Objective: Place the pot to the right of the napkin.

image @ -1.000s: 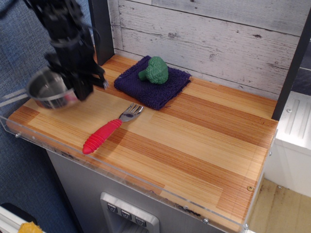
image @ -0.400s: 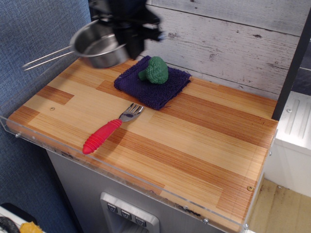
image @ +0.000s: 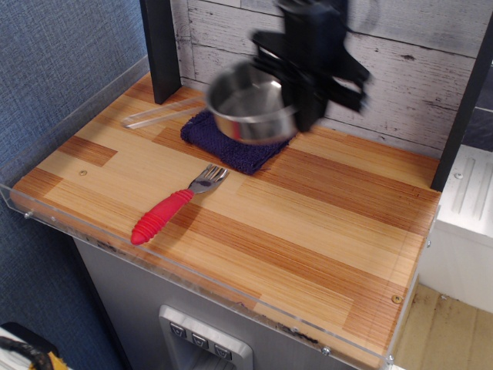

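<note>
Shiny steel pot (image: 250,104) aloft over the purple napkin (image: 231,146).
Blurred gripper (image: 308,69) clamps the pot's rim at 3 o'clock; thin wire handle points toward 9 o'clock.

No text, label, brand, number or sign can be read in the view. Small raised shapes are seen on the grey panel (image: 202,339) below the counter's front edge, but they are too small and blurred for any marking on them to be made out.
</note>
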Controlling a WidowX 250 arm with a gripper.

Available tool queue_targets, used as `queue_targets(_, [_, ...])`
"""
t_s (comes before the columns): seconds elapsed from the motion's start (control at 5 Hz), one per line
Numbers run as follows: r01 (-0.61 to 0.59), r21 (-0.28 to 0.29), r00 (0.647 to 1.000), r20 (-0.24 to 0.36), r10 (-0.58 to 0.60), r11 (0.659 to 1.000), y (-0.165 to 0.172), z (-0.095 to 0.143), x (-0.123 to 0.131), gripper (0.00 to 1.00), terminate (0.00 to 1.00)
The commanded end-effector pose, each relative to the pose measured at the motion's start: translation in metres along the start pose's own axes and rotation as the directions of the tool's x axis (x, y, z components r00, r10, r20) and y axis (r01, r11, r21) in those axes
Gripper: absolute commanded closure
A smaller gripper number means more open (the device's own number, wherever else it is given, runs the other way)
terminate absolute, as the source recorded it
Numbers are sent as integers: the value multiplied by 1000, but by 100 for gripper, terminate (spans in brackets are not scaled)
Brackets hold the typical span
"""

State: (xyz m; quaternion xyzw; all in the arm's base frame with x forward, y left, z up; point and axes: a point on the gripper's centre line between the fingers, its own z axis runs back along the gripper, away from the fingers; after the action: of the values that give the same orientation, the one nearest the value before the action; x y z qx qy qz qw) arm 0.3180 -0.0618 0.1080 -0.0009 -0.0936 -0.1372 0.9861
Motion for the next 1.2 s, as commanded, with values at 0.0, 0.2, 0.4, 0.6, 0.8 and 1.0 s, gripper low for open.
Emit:
queue_targets(0.0, [132, 29, 989, -72, -130, 991, -33, -29, -4, 100, 0])
queue_targets(0.2, [160, 23, 981, -117, -156, 987, -34, -53, 0, 100, 0])
queue_targets(0.4, [200, -17, 976, -81, -201, 980, -27, -70, 11, 100, 0])
queue_targets(0.6, [295, -71, 955, -7, -296, 953, -33, -76, 24, 100, 0])
queue_targets(0.8, [374, -94, 927, 24, -373, 923, -40, -77, 28, 100, 0])
queue_targets(1.0, [419, -98, 908, 19, -419, 903, -49, -73, 27, 100, 0])
